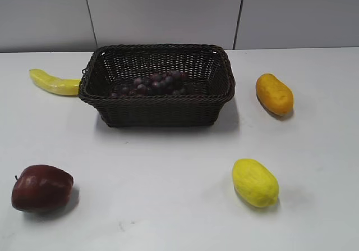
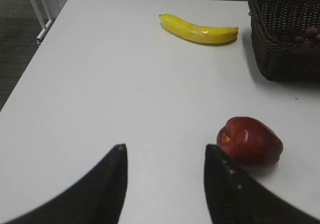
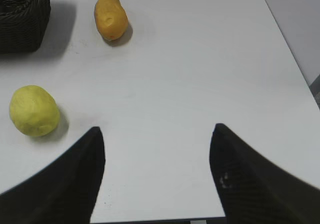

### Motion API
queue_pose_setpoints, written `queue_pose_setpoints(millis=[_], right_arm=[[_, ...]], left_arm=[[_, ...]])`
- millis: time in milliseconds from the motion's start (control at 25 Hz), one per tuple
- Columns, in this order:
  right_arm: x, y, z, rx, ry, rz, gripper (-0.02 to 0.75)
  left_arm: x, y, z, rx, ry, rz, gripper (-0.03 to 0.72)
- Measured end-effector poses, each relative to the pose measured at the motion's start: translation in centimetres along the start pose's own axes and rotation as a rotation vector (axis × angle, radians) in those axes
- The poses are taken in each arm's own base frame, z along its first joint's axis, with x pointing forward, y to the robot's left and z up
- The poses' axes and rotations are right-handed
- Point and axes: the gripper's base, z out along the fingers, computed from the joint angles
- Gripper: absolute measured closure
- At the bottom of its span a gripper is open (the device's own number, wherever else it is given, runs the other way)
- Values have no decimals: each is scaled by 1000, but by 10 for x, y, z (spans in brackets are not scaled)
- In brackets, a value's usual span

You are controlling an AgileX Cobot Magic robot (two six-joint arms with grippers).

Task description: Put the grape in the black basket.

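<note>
The grape, a bunch of small dark purple berries, lies inside the black basket, a dark woven wicker basket at the back middle of the table. A bit of the grape shows over the basket's rim in the left wrist view. The basket's corner shows in the right wrist view. My left gripper is open and empty above the table, left of the apple. My right gripper is open and empty near the table's front edge. Neither gripper shows in the exterior view.
A dark red apple lies at the front left. A yellow banana lies left of the basket. An orange fruit lies right of the basket, a yellow lemon-like fruit at the front right.
</note>
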Motion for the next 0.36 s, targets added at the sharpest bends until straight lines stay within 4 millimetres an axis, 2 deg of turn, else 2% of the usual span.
queue_pose_setpoints(millis=[360], right_arm=[[0,0,0,0,0,0,238]], left_arm=[[0,0,0,-1,0,1,227]])
